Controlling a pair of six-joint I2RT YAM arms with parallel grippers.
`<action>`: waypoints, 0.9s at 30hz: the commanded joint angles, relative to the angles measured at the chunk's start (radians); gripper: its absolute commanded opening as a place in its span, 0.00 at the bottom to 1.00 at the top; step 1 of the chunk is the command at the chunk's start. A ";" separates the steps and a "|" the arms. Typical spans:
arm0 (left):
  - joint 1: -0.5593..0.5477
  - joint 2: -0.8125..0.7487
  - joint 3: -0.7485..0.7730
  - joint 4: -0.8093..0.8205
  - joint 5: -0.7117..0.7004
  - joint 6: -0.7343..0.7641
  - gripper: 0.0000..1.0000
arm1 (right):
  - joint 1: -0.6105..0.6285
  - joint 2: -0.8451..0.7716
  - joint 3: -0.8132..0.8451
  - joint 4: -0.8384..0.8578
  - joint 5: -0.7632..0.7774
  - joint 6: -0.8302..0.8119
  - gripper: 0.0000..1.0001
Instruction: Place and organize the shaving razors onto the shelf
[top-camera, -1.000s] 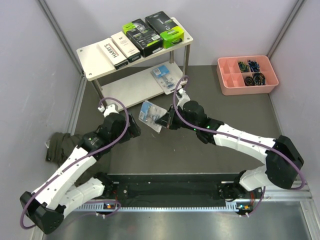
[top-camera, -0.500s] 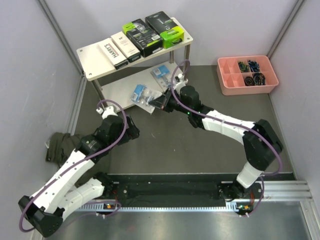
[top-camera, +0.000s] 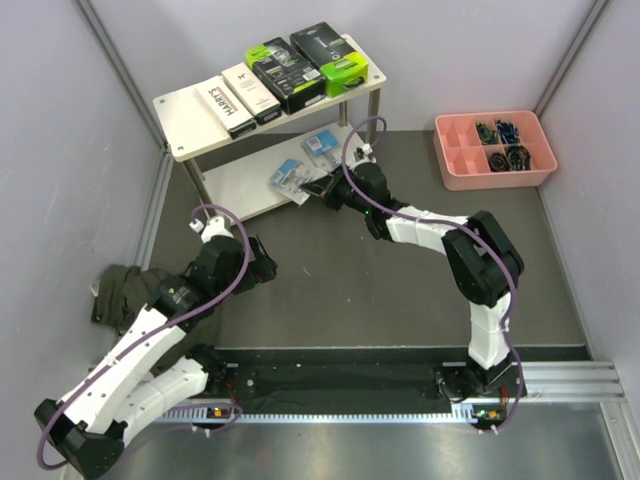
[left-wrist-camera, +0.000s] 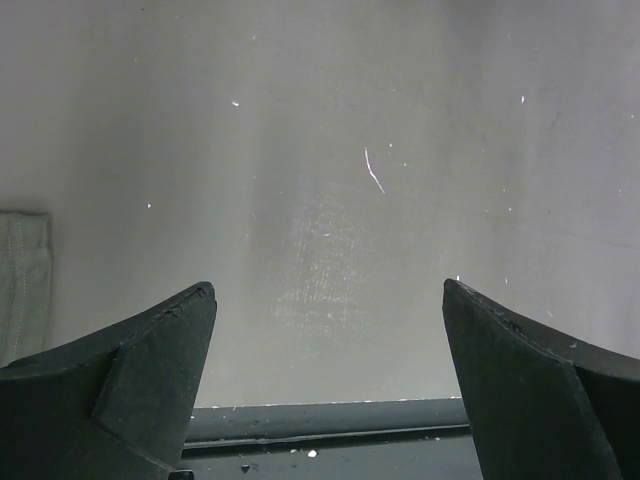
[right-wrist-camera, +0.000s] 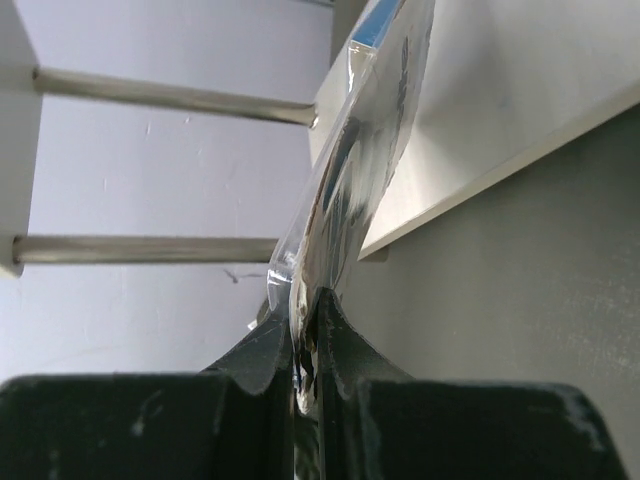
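Black jaws of the left gripper stand wide apart over the bare table, at seven o'clock in the top view. Toward twelve, the right gripper is clamped on a clear blister pack, tilted at the near edge of the shelf's lower board. A second blister pack lies at its one o'clock. The top board carries two white boxes and two black-and-lime packs.

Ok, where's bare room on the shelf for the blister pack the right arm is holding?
Lower board: front-left stretch is bare, left of the held blister pack; the other blister pack fills its right end. Top board: only the left end beside the Harry's boxes is free; black-and-green packs crowd the right.
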 joint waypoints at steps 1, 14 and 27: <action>0.001 -0.023 -0.003 0.007 -0.012 0.015 0.99 | -0.014 0.028 0.037 0.146 0.059 0.096 0.00; 0.001 -0.041 -0.025 0.007 -0.009 0.012 0.99 | -0.014 0.069 -0.123 0.242 0.178 0.289 0.00; 0.001 -0.035 -0.035 0.008 -0.006 0.012 0.99 | -0.012 0.200 -0.120 0.322 0.169 0.389 0.06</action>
